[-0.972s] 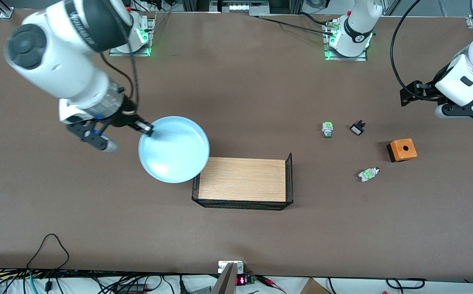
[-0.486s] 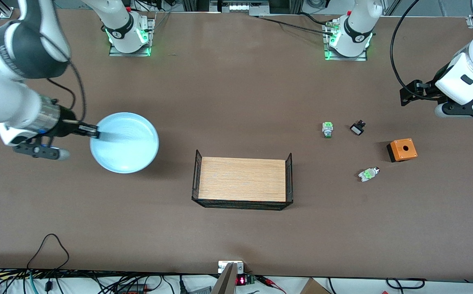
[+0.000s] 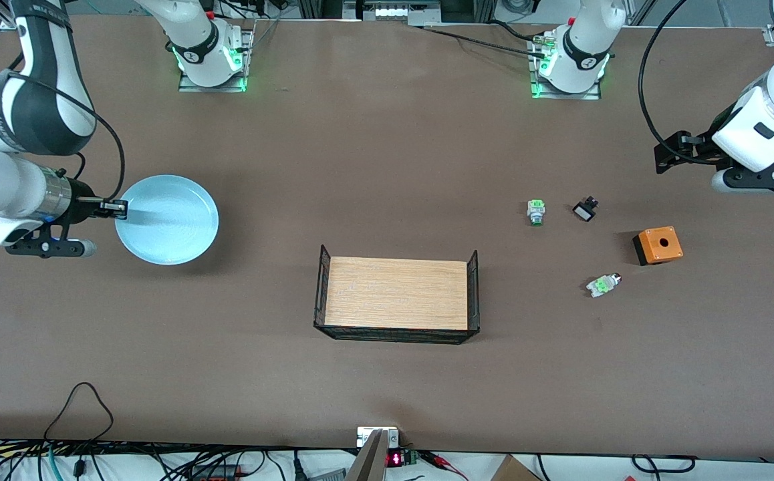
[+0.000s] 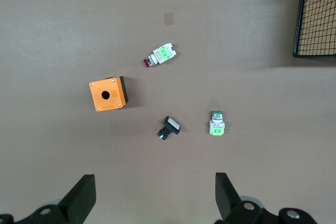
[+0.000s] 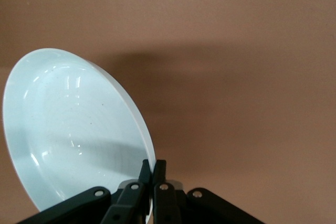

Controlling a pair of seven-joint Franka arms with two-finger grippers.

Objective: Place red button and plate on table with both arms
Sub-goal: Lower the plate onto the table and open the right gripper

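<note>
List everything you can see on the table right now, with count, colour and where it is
plate: one, pale blue, gripped by its rim at the right arm's end
shelf: one, light wood with black wire ends, mid-table
red button: one, whitish and green, nearer the front camera than the orange box
orange box: one, toward the left arm's end
green-capped switch: one, beside the black-and-white switch: one
table: one, brown
right gripper: shut on the plate's rim
left gripper: open, waiting above the switches
</note>
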